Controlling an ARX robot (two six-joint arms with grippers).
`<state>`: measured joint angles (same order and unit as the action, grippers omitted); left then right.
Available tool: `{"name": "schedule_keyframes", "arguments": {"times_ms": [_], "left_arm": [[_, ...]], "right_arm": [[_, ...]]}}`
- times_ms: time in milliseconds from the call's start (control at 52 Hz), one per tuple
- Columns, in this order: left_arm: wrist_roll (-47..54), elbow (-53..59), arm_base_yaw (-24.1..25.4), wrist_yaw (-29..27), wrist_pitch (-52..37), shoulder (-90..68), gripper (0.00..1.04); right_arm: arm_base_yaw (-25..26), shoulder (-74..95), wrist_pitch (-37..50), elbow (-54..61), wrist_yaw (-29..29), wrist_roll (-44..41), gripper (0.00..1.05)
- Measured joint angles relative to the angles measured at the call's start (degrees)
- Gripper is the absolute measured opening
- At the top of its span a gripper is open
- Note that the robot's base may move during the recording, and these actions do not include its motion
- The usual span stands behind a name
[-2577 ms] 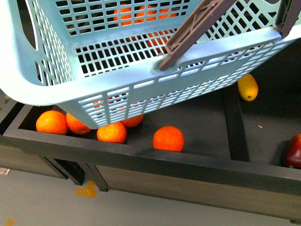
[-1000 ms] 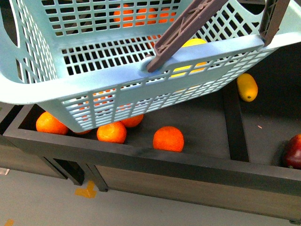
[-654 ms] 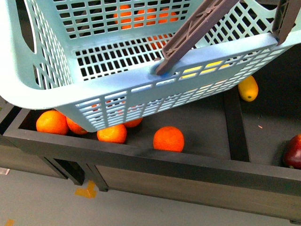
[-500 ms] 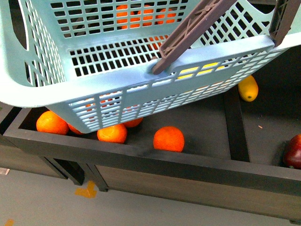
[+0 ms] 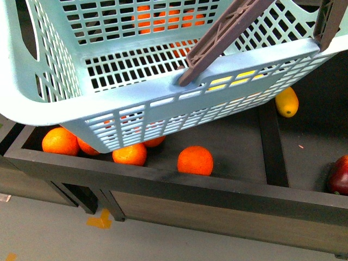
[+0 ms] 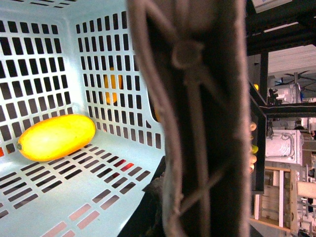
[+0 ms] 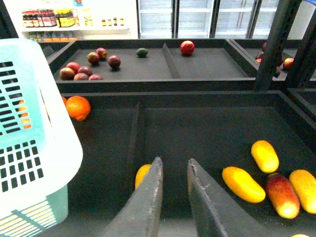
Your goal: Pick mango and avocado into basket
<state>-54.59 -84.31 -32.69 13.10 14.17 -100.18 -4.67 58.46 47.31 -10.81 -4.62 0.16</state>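
Two right gripper (image 7: pixel 174 160) fingers (image 7: pixel 148 197) (narrowly parted) hover above the tray (image 7: pixel 207 128).

A blurred handle (image 6: pixel 197 123) fills the left wrist view, probably hiding the left hand; the basket (image 5: pixel 136 100) overlaps some oranges (image 5: pixel 130 155); a red fruit (image 5: pixel 340 175) is edge-cropped.

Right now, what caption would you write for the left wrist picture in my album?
A yellow mango lies on the slotted floor of the blue-green basket, its brown handle blurred up close.

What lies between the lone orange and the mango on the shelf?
A dark divider bar stands between their two compartments; the front view shows it.
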Motion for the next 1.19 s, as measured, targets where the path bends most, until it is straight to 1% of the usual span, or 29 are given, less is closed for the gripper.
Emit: {"name": "schedule_keyframes", "arguments": {"times_ms": [58, 173, 327, 346, 404, 423, 500, 615, 942, 1192], "left_arm": [[0.11, 0.00, 0.00, -0.13, 0.00, 0.00, 0.05], [0.13, 0.00, 0.00, -0.15, 0.00, 0.00, 0.05], [0.13, 0.00, 0.00, -0.17, 0.00, 0.00, 0.05], [0.13, 0.00, 0.02, -0.17, 0.00, 0.00, 0.05], [0.11, 0.00, 0.00, -0.15, 0.00, 0.00, 0.05], [0.11, 0.00, -0.02, -0.15, 0.00, 0.00, 0.05], [0.17, 0.00, -0.59, 0.04, 0.00, 0.00, 0.05], [-0.55, 0.02, -0.83, 1.20, 0.00, 0.00, 0.05], [-0.04, 0.04, -0.17, -0.63, 0.00, 0.00, 0.05], [0.31, 0.04, 0.00, -0.37, 0.00, 0.00, 0.05]], "right_arm": [[0.09, -0.04, -0.04, 0.00, 0.00, 0.00, 0.30], [0.11, -0.04, -0.07, 0.02, 0.00, 0.00, 0.57], [0.11, -0.04, -0.07, 0.02, 0.00, 0.00, 0.84], [0.11, -0.04, -0.07, 0.02, 0.00, 0.00, 0.86], [0.13, -0.09, -0.07, 0.02, 0.00, 0.00, 0.96], [0.17, -0.09, -0.07, 0.02, -0.04, 0.02, 0.98], [0.31, -0.07, -0.07, 0.02, -0.11, 0.00, 0.96], [0.31, -0.24, -0.07, 0.04, -0.02, 0.00, 0.96], [0.28, -0.24, -0.11, 0.24, 0.15, 0.00, 0.96], [0.28, -0.31, -0.13, 0.22, 0.17, 0.00, 0.96]]}}
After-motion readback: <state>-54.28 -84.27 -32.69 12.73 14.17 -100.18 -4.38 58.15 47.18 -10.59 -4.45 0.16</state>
